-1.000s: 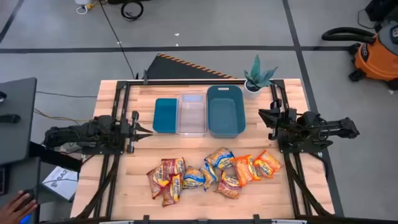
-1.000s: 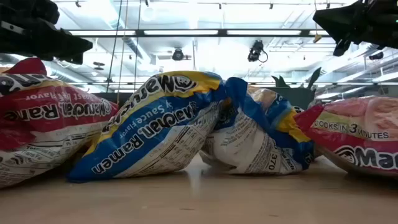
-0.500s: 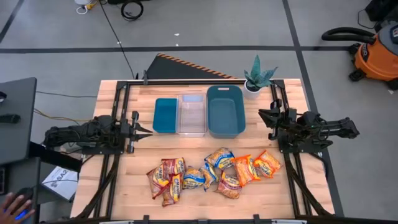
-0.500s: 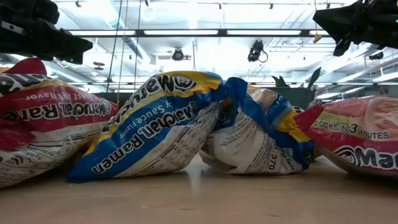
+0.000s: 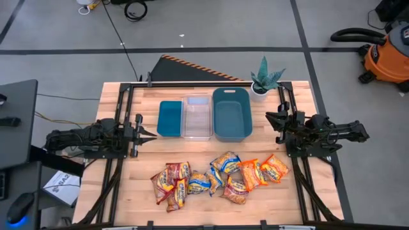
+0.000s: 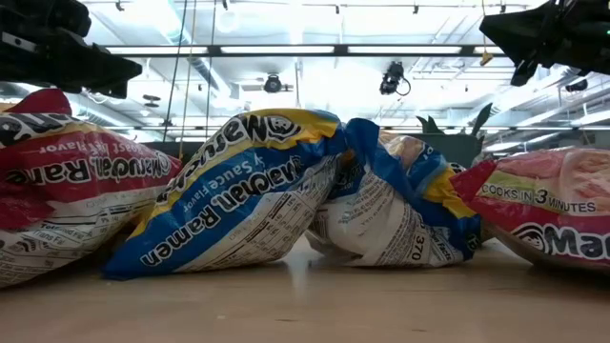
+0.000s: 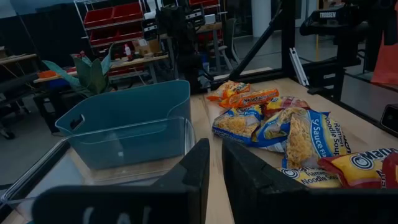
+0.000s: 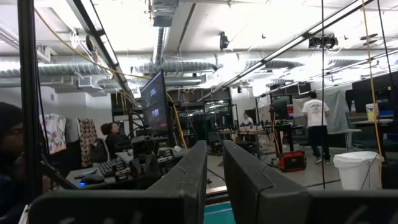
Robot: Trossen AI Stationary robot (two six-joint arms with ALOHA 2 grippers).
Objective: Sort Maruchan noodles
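Nothing on the worktop point(image 5: 121, 191) has moved since a second ago; only a person's hand at the bottom left corner of the high view has gone. Both arms wait at the sides. Your left pincer point(image 5: 153, 134) sits near the small teal bin point(image 5: 169, 118), and your right pincer point(image 5: 268, 117) sits beside the big teal bin point(image 5: 231, 114). Each has its two fingers close together with a thin gap, and neither holds anything.

The Maruchan noodles point(image 5: 220, 179) lie in a messy row at the front, well apart from the bins. Some packets lean on each other. The clear bin point(image 5: 196, 117) stands between the teal ones.

Start with a packet at the end of the row, like the orange packet point(image 5: 275, 167). Open the fingers wide, come straight down and pinch just one packet.
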